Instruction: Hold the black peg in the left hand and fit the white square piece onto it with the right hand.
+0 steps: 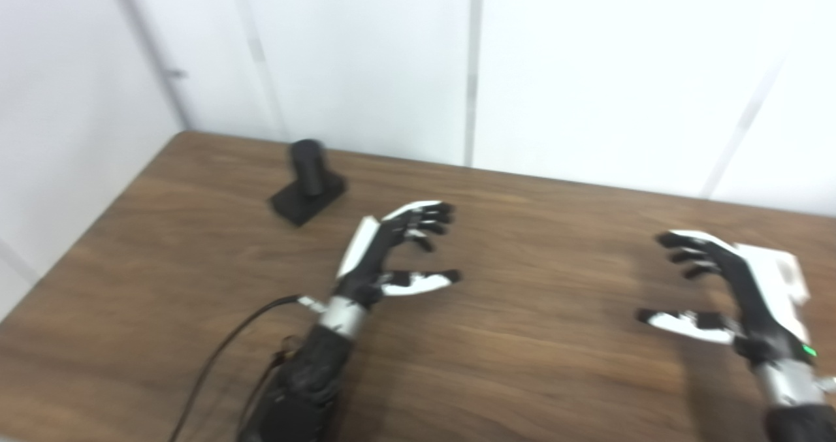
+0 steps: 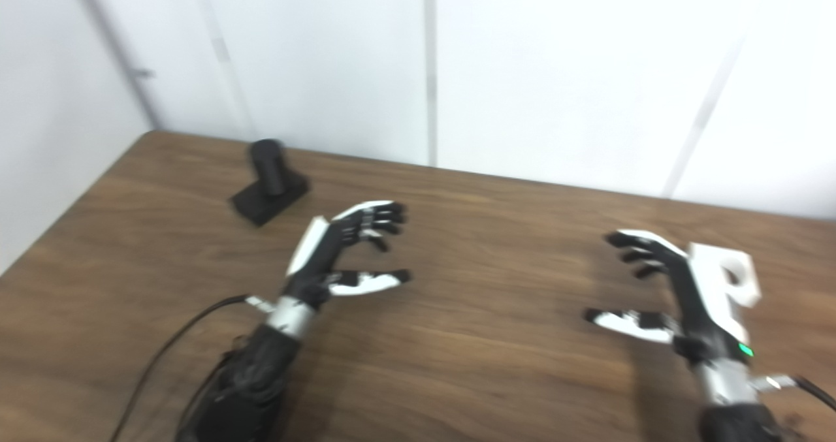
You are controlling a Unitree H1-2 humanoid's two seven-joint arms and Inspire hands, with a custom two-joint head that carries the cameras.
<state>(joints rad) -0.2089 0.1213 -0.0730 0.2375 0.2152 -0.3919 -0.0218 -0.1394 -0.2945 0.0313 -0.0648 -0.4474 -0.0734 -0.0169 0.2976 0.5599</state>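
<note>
The black peg (image 1: 308, 179), an upright cylinder on a flat square base, stands at the far left of the wooden table (image 1: 535, 337). My left hand (image 1: 392, 252) hovers open to the right of it and nearer to me, apart from it. The white square piece (image 2: 733, 273) with a hole lies at the right side of the table. My right hand (image 2: 666, 292) is open just left of that piece, its back partly covering it; I cannot tell if they touch. Both views are blurred.
White wall panels (image 1: 470, 63) rise directly behind the table's far edge. A black cable (image 1: 222, 357) trails from my left forearm across the near left of the table.
</note>
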